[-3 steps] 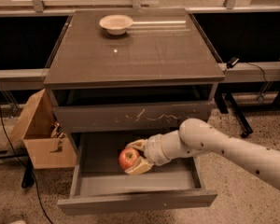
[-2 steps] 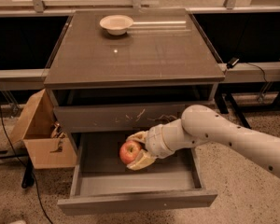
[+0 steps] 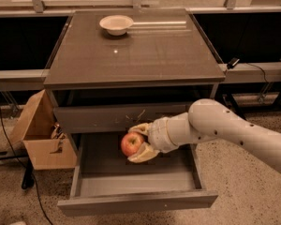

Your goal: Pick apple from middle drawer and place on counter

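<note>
The red apple (image 3: 131, 144) with a yellowish patch is held between the two cream fingers of my gripper (image 3: 138, 143). The gripper is shut on it and holds it above the floor of the open middle drawer (image 3: 136, 178), just in front of the scratched drawer front (image 3: 126, 116) above. My white arm reaches in from the right. The grey-brown counter (image 3: 145, 50) lies above and behind the gripper.
A cream shallow bowl (image 3: 116, 24) stands at the back left of the counter. An open cardboard box (image 3: 40, 135) sits on the floor left of the cabinet. Cables run along the floor at the left. Dark shelving flanks the cabinet on both sides.
My gripper has lifted the apple from low in the drawer to a higher spot near the scratched drawer front. The arm has risen with it.
</note>
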Robot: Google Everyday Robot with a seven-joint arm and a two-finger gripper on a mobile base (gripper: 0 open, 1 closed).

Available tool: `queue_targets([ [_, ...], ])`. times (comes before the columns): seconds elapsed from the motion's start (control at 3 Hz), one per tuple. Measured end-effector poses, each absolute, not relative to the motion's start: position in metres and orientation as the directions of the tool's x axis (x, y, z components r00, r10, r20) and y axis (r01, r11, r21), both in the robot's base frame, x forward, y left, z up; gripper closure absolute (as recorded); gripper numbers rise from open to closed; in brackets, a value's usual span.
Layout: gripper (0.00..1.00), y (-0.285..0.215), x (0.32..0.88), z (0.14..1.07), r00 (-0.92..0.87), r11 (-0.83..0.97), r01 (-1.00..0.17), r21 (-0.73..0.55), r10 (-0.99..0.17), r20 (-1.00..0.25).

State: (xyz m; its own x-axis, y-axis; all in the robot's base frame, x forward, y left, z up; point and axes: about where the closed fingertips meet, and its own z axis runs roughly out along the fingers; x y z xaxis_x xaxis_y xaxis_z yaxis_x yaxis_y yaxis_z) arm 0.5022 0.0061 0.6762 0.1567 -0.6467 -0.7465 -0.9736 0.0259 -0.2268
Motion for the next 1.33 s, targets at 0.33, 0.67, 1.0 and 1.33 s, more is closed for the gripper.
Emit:
queue_targets([
  [0.33,1.00,0.005,0.509,0.741,0.147,0.096,-0.959,-0.268,-0.640,-0.754],
  [0.67,1.00,0.005,0.509,0.741,0.148,0.095,-0.959,-0.268,-0.640,-0.754],
  [1.0,1.00,0.002,0.530,0.760,0.166,0.095,-0.954,-0.284,-0.623,-0.765],
  [1.33,1.00,-0.006,0.569,0.799,0.189,0.106,-0.942,-0.318,-0.616,-0.765],
])
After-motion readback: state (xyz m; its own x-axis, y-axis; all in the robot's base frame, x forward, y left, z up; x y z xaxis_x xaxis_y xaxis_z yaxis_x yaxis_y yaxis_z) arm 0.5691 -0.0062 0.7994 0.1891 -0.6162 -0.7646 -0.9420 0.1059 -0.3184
